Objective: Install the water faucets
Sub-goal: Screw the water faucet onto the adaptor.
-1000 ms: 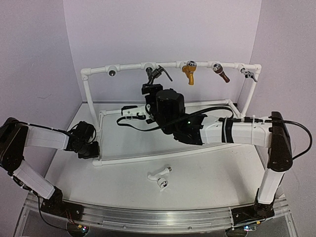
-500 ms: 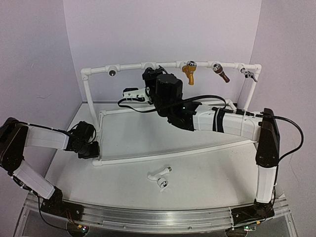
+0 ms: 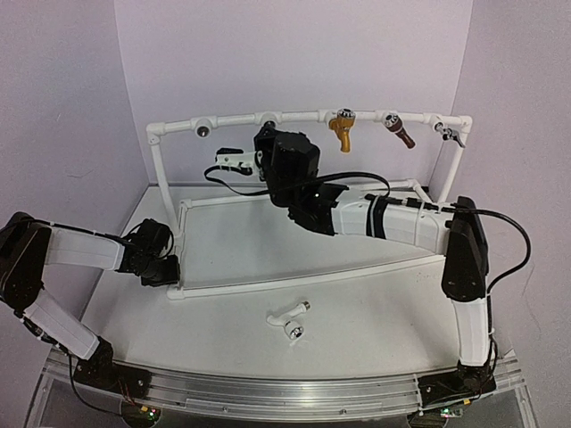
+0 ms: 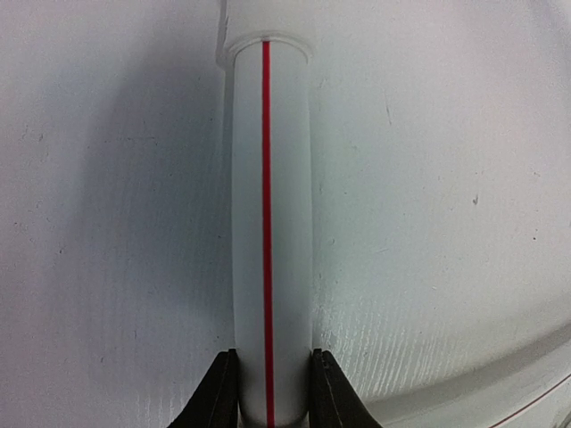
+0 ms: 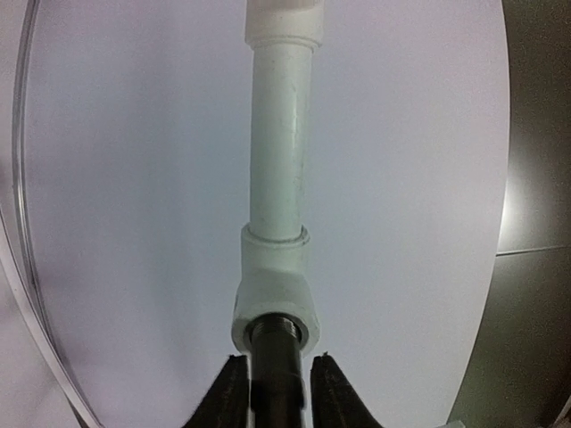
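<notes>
A: Looking first at the white pipe frame [image 3: 303,278] on the table [image 3: 384,330]; braced at its near left corner by the left gripper [image 3: 167,270], with fingers [image 4: 217,399] pinching the red-lined base pipe [image 4: 268,223]. Anything up top?

B: Working the top rail [image 3: 232,119] with the right gripper [image 5: 275,392]; closed on the black faucet [image 5: 275,370], with its threaded end at the mouth of the tee socket [image 5: 272,299]. Line the stem up with the socket's axis; turn gently and never force, or risk crossing those fine threads.

A: Room to move?

B: Not much behind, given the back wall [image 3: 294,53] close by; mind the gold tap [image 3: 342,131] just along the rail to the right. More toward the front; there, find the white faucet [image 3: 288,318] lying on the table, well apart from both grippers, not yet fitted.
</notes>
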`<state>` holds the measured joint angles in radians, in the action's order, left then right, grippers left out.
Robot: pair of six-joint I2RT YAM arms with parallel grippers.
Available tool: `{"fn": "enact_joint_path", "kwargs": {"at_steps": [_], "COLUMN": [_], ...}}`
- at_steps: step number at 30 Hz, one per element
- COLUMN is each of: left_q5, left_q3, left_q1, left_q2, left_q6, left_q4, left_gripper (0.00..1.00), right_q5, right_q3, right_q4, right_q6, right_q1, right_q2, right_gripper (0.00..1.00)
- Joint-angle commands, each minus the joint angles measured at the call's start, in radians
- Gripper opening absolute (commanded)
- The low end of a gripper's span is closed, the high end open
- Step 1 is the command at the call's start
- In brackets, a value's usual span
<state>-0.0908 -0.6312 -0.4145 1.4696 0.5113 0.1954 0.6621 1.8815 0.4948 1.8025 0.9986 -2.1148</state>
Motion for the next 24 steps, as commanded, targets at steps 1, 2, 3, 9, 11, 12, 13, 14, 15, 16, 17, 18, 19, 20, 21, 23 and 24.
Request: {"fn": "enact_joint_path", "kwargs": {"at_steps": [1,2,3,9,11,12,13,14,15,16,17,18,19,20,21,23,24], "left_q5": [0.204,0.204,0.204,0.204,0.206,0.206,0.206,0.206,0.206,0.206,0.206,0.207,0.207,0.207,0.207,0.206,0.206], "left_q3": [0.005,0.005,0.005,0.003,0.002,0.002,0.002,0.002,0.003,0.004,0.004,0.004,0.005,0.004,0.003,0.002,0.003], "left_q1": [-0.053,-0.052,-0.052,-0.052,-0.052,-0.052,-0.052,-0.053,-0.052,-0.052,-0.052,-0.052,-0.052,-0.052,-0.053,-0.052,-0.052], "left_q2": [0.005,0.006,0.006,0.008,0.009,0.010,0.010,0.010,0.009,0.008,0.008,0.007,0.008,0.008,0.009,0.010,0.010], "left_q6": [-0.038,-0.038,-0.039,-0.039,-0.039,-0.040,-0.041,-0.041,-0.040,-0.040,-0.039,-0.039,-0.039,-0.039,-0.039,-0.039,-0.038], "left_q4": [-0.094,-0.094,-0.093,-0.094,-0.094,-0.094,-0.094,-0.094,-0.094,-0.094,-0.094,-0.095,-0.095,-0.096,-0.095,-0.094,-0.094], "left_gripper": [0.00,0.00,0.00,0.00,0.00,0.00,0.00,0.00,0.00,0.00,0.00,0.00,0.00,0.00,0.00,0.00,0.00], "right_q5": [0.076,0.077,0.080,0.154,0.194,0.216,0.235,0.252,0.269,0.284,0.300,0.309,0.310,0.303,0.284,0.226,0.206], "right_q3": [0.041,0.042,0.045,0.100,0.125,0.135,0.143,0.149,0.153,0.155,0.154,0.151,0.142,0.127,0.110,0.061,0.033], "right_q4": [0.099,0.103,0.109,0.145,0.152,0.152,0.151,0.150,0.146,0.140,0.134,0.124,0.101,0.063,0.021,-0.034,-0.047], "right_q6": [-0.041,-0.057,-0.075,-0.286,-0.398,-0.456,-0.521,-0.583,-0.654,-0.732,-0.799,-0.869,-0.961,-1.070,-1.159,-1.362,-1.465], "right_q1": [-0.020,-0.020,-0.020,-0.018,-0.018,-0.018,-0.018,-0.018,-0.018,-0.018,-0.020,-0.020,-0.020,-0.020,-0.020,-0.023,-0.026], "right_q2": [-0.040,-0.041,-0.042,-0.078,-0.093,-0.100,-0.102,-0.103,-0.102,-0.098,-0.090,-0.081,-0.068,-0.047,-0.029,0.016,0.035], "right_gripper": [0.17,0.14,0.10,0.00,0.00,0.00,0.00,0.00,0.00,0.00,0.00,0.00,0.00,0.00,0.00,0.00,0.00]}}
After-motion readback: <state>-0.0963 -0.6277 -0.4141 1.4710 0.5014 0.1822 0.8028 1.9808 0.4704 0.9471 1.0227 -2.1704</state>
